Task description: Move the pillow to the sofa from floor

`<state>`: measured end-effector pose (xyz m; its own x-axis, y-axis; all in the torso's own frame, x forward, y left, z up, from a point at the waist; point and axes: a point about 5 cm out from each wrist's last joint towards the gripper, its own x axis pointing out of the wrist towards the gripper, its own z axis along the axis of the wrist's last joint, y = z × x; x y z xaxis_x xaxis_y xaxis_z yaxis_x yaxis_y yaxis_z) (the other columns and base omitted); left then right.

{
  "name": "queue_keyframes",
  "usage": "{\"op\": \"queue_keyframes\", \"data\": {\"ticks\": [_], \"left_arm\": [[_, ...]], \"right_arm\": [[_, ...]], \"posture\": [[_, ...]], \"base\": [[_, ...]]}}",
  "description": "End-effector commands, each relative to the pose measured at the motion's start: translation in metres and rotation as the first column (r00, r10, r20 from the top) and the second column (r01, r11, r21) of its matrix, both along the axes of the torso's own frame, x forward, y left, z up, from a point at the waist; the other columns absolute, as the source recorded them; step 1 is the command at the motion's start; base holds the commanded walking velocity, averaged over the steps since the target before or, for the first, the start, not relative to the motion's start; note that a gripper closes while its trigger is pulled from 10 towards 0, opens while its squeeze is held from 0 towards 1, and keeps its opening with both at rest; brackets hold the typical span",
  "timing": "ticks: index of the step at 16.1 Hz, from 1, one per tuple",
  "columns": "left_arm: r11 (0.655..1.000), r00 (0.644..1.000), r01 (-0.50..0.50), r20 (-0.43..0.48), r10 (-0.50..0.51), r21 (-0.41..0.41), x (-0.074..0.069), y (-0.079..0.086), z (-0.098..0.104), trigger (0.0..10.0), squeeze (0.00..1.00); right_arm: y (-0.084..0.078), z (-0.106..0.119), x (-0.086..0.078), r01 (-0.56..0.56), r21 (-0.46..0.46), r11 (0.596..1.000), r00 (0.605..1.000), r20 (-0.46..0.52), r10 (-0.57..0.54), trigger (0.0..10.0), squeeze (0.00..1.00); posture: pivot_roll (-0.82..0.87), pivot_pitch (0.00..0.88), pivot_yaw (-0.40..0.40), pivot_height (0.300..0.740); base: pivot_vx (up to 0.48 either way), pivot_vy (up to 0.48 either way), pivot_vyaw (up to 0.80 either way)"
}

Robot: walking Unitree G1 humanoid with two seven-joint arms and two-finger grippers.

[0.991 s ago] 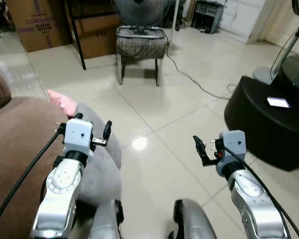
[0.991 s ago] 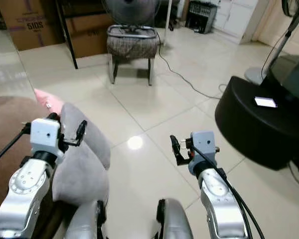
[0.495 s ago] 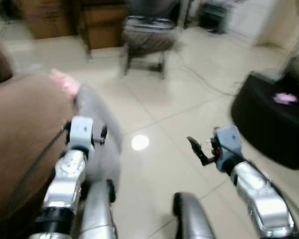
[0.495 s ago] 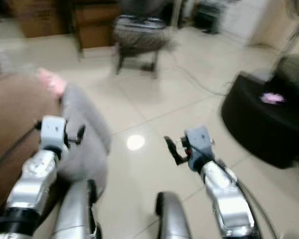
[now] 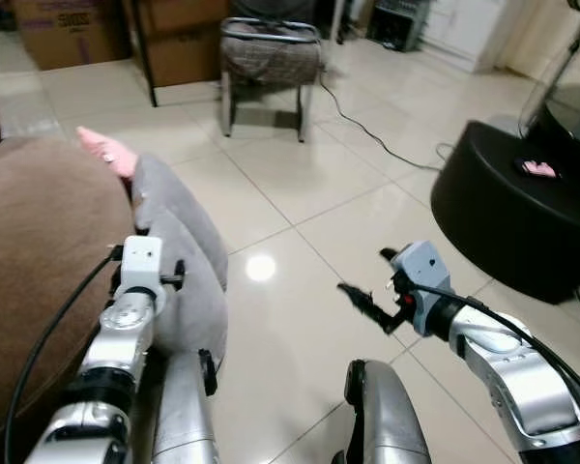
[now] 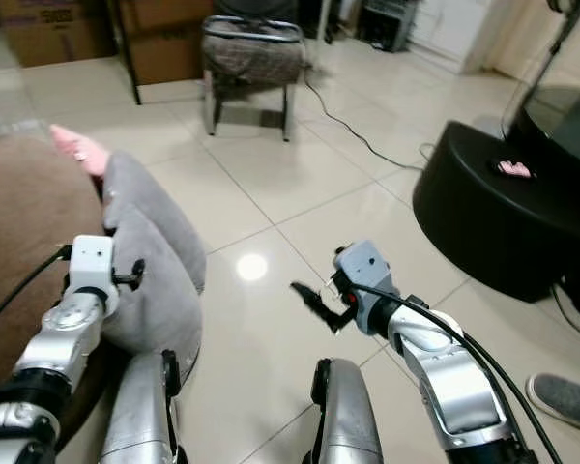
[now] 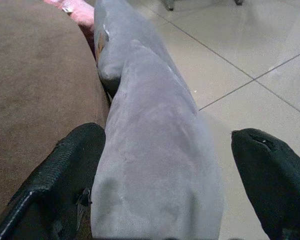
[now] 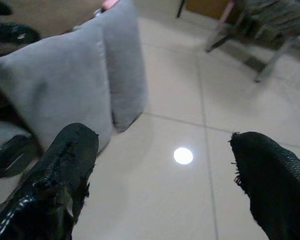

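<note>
Grey pillows [image 5: 188, 275] vs sofa [image 5: 39, 251] edge | L gripper [image 7: 160, 180] spread astride | R gripper [image 8: 165, 175] spread, tile floor [image 5: 300, 193] open

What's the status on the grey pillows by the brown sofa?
Left gripper open, straddling the near grey velvet pillow. Right gripper open over bare tile floor. Both pillows lean against the brown sofa, still on the floor.

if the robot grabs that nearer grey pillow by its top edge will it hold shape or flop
Probably flop: the nearer grey pillow looks soft and velvety, sagging against the brown sofa. Likely light for its bulk. The open left gripper straddles its edge, so the fabric may bunch rather than slip.
</note>
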<state>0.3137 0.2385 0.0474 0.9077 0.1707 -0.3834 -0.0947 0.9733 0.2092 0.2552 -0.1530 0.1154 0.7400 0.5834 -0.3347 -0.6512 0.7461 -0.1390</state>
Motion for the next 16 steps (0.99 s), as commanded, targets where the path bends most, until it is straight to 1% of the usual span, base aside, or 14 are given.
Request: {"op": "queue_keyframes", "data": {"ticks": [1, 2, 3, 4, 5, 6, 7, 9, 10, 11, 13, 15, 16], "left_arm": [[1.000, 1.000, 0.007, -0.005, -0.007, 0.023, 0.002, 0.004, 0.001, 10.0, 0.00], [0.997, 1.000, -0.011, -0.015, 0.012, 0.077, 0.002, 0.011, 0.001, 10.0, 0.00], [0.994, 0.999, -0.039, -0.029, 0.042, 0.106, 0.000, 0.020, -0.001, 10.0, 0.00], [0.993, 0.998, -0.048, -0.036, 0.052, 0.108, -0.002, 0.023, -0.003, 10.0, 0.00], [0.995, 0.997, -0.058, -0.048, 0.062, 0.083, -0.005, 0.026, -0.007, 10.0, 0.00], [0.998, 0.996, -0.048, -0.079, 0.051, 0.039, -0.010, 0.025, -0.015, 10.0, 0.00], [0.998, 0.993, -0.063, -0.100, 0.066, 0.032, -0.014, 0.027, -0.020, 10.0, 0.00], [0.991, 0.985, -0.089, -0.140, 0.103, 0.104, -0.023, 0.036, -0.027, 10.0, 0.00], [0.986, 0.982, -0.103, -0.145, 0.122, 0.133, -0.026, 0.041, -0.028, 10.0, 0.00], [0.972, 0.976, -0.151, -0.133, 0.176, 0.178, -0.031, 0.051, -0.027, 10.0, 0.00], [0.954, 0.969, -0.190, -0.114, 0.221, 0.234, -0.036, 0.061, -0.025, 10.0, 0.00], [0.931, 0.963, -0.231, -0.070, 0.260, 0.283, -0.039, 0.070, -0.022, 10.0, 0.00], [0.928, 0.962, -0.235, -0.067, 0.265, 0.289, -0.040, 0.070, -0.022, 10.0, 0.00]], "right_arm": [[0.003, 0.012, 0.001, -0.055, 0.013, 0.998, 0.998, 0.015, 0.055, 10.0, 0.00], [0.003, 0.014, 0.001, -0.077, -0.002, 0.997, 0.997, 0.016, 0.077, 10.0, 0.00], [0.004, 0.016, -0.001, -0.110, -0.012, 0.994, 0.994, 0.009, 0.110, 10.0, 0.00], [0.005, 0.016, -0.002, -0.131, -0.010, 0.991, 0.991, -0.002, 0.131, 10.0, 0.00], [0.007, 0.018, -0.008, -0.167, -0.004, 0.986, 0.986, -0.023, 0.167, 10.0, 0.00], [0.009, 0.020, -0.015, -0.200, -0.013, 0.980, 0.979, -0.037, 0.199, 10.0, 0.00], [0.010, 0.021, -0.018, -0.207, -0.013, 0.978, 0.978, -0.041, 0.206, 10.0, 0.00], [0.012, 0.024, -0.022, -0.214, -0.015, 0.977, 0.976, -0.048, 0.213, 10.0, 0.00], [0.012, 0.026, -0.025, -0.214, -0.020, 0.977, 0.976, -0.048, 0.213, 10.0, 0.00], [0.013, 0.030, -0.025, -0.211, -0.038, 0.977, 0.977, -0.040, 0.209, 10.0, 0.00], [0.015, 0.037, -0.027, -0.226, -0.035, 0.973, 0.974, -0.035, 0.225, 10.0, 0.00], [0.019, 0.041, -0.033, -0.262, -0.028, 0.965, 0.964, -0.043, 0.261, 10.0, 0.00], [0.019, 0.041, -0.035, -0.268, -0.028, 0.963, 0.963, -0.047, 0.267, 10.0, 0.00]], "posture": [[-0.08, 0.054, -0.072, 0.523], [-0.09, 0.077, -0.068, 0.523], [-0.10, 0.105, -0.071, 0.523], [-0.10, 0.107, -0.072, 0.523], [-0.10, 0.114, -0.076, 0.523], [-0.11, 0.133, -0.085, 0.523], [-0.12, 0.151, -0.092, 0.523], [-0.14, 0.184, -0.106, 0.523], [-0.14, 0.195, -0.111, 0.523], [-0.15, 0.204, -0.118, 0.523], [-0.14, 0.206, -0.134, 0.523], [-0.14, 0.205, -0.146, 0.523], [-0.13, 0.206, -0.150, 0.523]], "base": [[0.000, 0.000, 0.00], [0.000, 0.000, 0.00], [0.000, 0.000, 0.00], [0.000, 0.000, 0.00], [0.000, 0.000, 0.00], [0.000, 0.000, 0.00], [0.000, 0.000, 0.00], [0.000, 0.000, 0.00], [0.000, 0.000, 0.00], [0.000, 0.000, 0.00], [0.000, 0.000, 0.00], [0.000, 0.000, 0.00], [0.000, 0.000, 0.00]]}}
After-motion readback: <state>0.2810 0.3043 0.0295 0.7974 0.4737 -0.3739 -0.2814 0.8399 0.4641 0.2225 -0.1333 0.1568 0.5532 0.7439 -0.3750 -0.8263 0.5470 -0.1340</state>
